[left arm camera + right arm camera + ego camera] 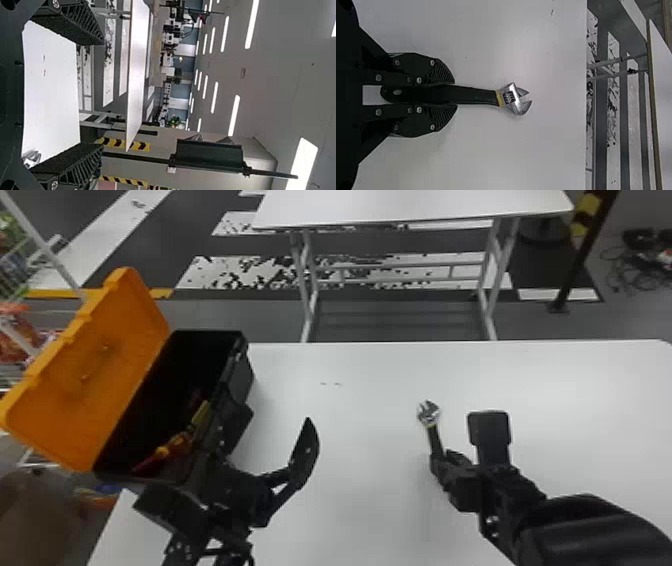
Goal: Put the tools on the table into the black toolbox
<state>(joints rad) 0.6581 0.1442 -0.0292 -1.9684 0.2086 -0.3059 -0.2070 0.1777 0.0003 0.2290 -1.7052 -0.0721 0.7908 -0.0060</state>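
Over the table's left half, beside the black toolbox [243, 371], my left gripper [274, 436] stands open; in the left wrist view my left gripper [99, 95] has its fingers wide apart. The toolbox's orange lid [100, 355] is raised, and red and yellow tools [175, 445] lie inside. Right of centre, my right gripper [446, 462] holds the adjustable wrench [435, 440] by its black handle. In the right wrist view my right gripper [455, 95] is shut on the handle of the wrench [476, 95], whose silver head points away from the fingers.
The white table [370, 390] extends under both arms. Beyond its far edge stands a second white table [410, 207], with a yellow-and-black post [585, 230] to its right. Shelving with packaged goods [17, 335] is at the far left.
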